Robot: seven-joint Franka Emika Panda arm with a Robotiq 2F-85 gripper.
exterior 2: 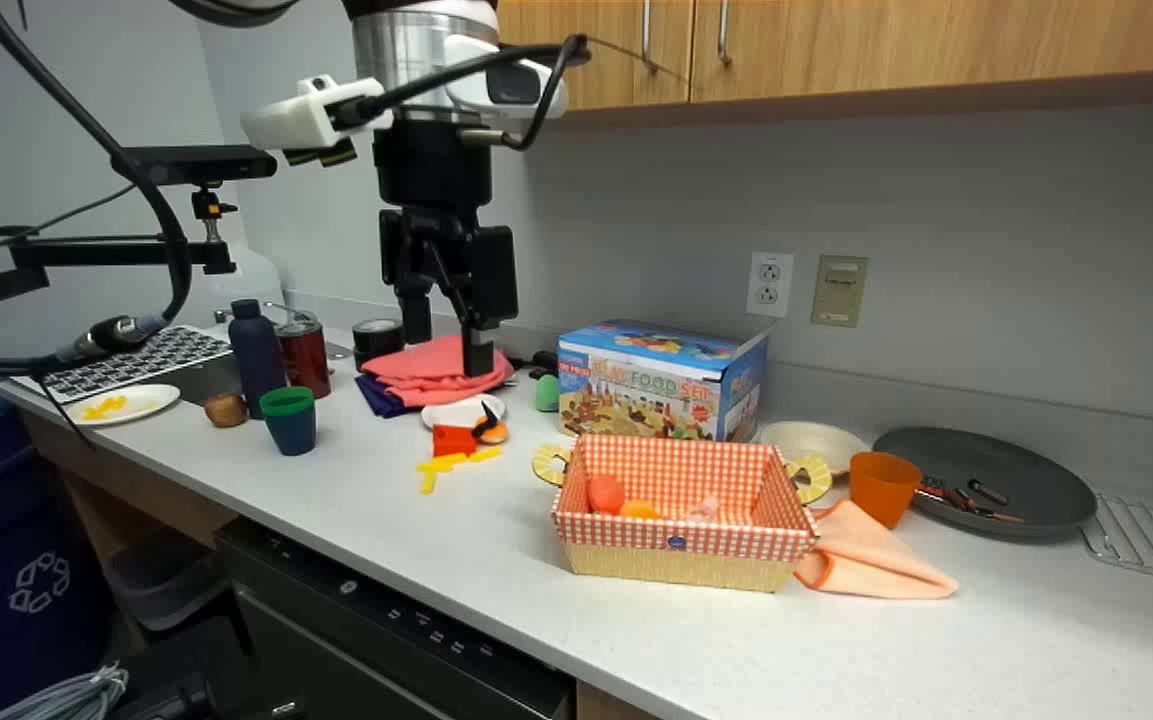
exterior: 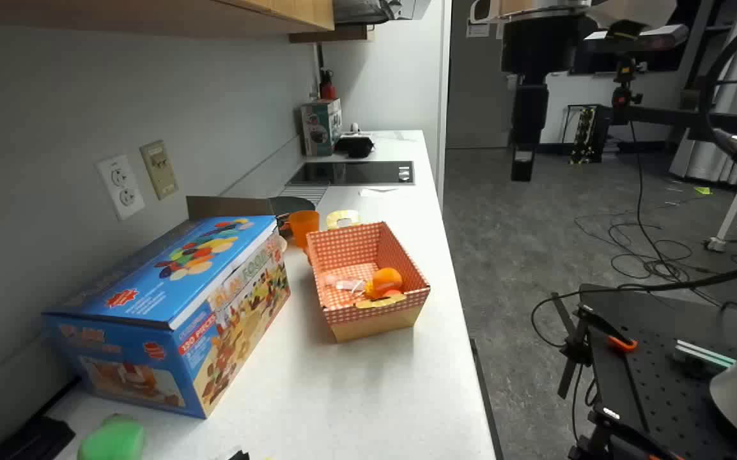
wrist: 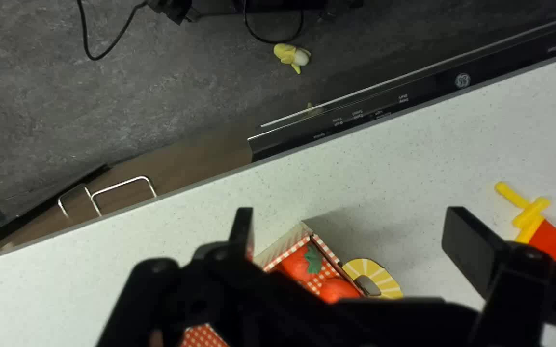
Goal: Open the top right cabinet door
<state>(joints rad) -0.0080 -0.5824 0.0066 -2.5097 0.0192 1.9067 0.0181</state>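
Note:
The top right cabinet door [exterior 2: 956, 40] is a flat light-brown wood panel at the upper right of an exterior view. Only its lower part shows. It is closed, with a metal bar handle [exterior 2: 724, 32] near its left edge. The wall cabinet's underside [exterior: 151, 14] shows in an exterior view. My gripper [exterior 2: 448, 335] points down over the counter, below and left of the door in that view and apart from it. It also shows side-on in an exterior view [exterior: 521, 167]. In the wrist view the fingers [wrist: 355, 236] are wide apart with nothing between them.
A left cabinet door [exterior 2: 596, 50] with its own handle adjoins, partly behind the arm and its cable. On the counter are a checkered basket [exterior 2: 686, 565], a colourful box [exterior 2: 636, 395], an orange cup [exterior 2: 882, 487], a dark pan [exterior 2: 996, 470] and a blue bottle [exterior 2: 256, 355].

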